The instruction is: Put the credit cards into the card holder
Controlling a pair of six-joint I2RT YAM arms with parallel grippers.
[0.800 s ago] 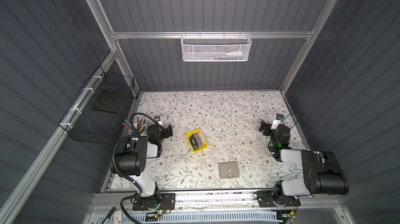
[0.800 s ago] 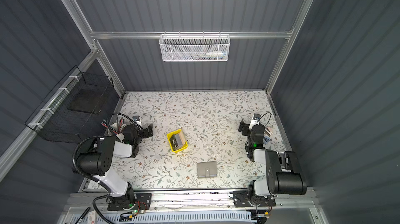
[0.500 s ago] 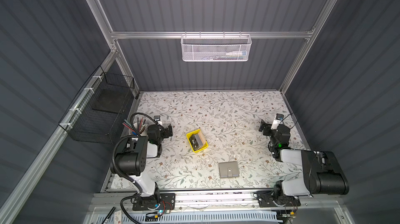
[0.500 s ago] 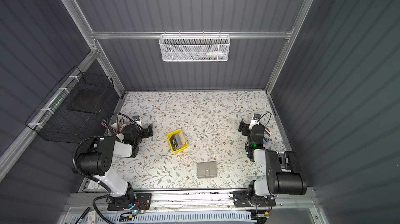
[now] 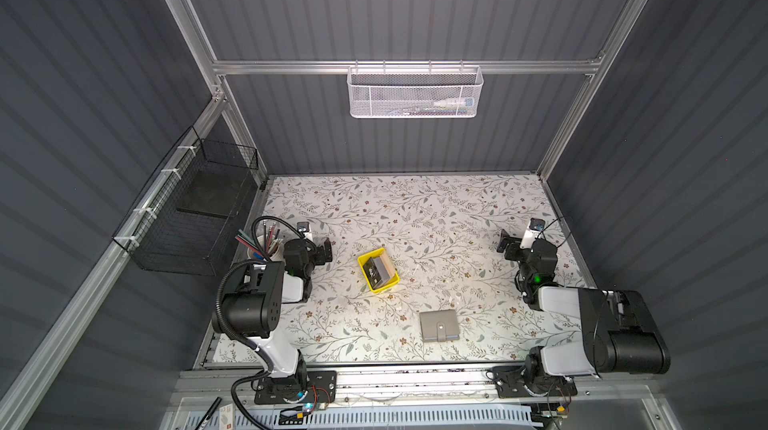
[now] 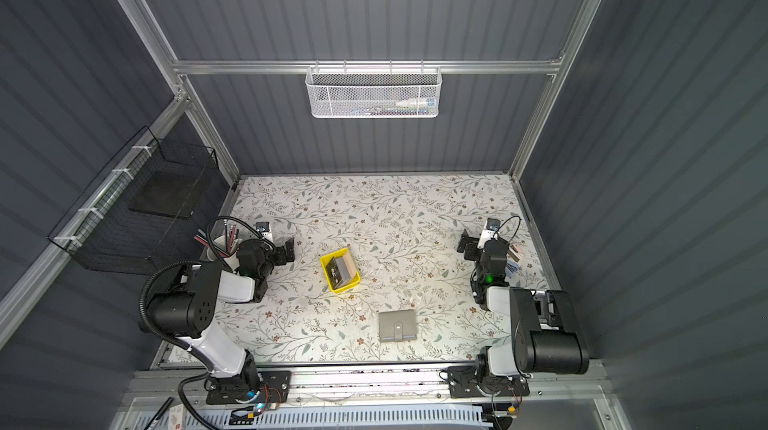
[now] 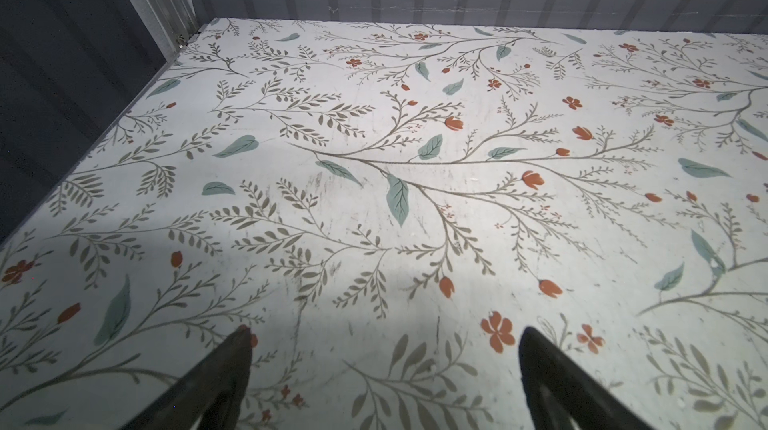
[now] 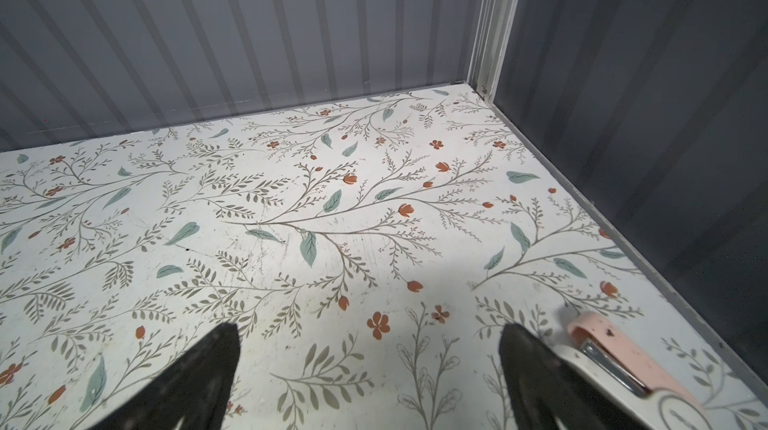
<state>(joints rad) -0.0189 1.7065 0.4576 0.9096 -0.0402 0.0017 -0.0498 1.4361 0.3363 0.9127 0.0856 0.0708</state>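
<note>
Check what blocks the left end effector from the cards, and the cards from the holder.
Nothing lies on the table between the left end effector and the credit cards, but they sit inside a yellow tray whose walls ring them. Bare table runs from there to the card holder, which lies closed.

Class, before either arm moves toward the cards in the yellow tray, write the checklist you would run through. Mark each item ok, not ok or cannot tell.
1. Left gripper open and empty: ok.
2. Right gripper open and empty: ok.
3. Credit cards lying uncovered in the yellow tray: ok.
4. Card holder opened to take cards: not ok; it lies flat and shut, strap over its edge.
5. Number of cards in the stack known: cannot tell.
</note>
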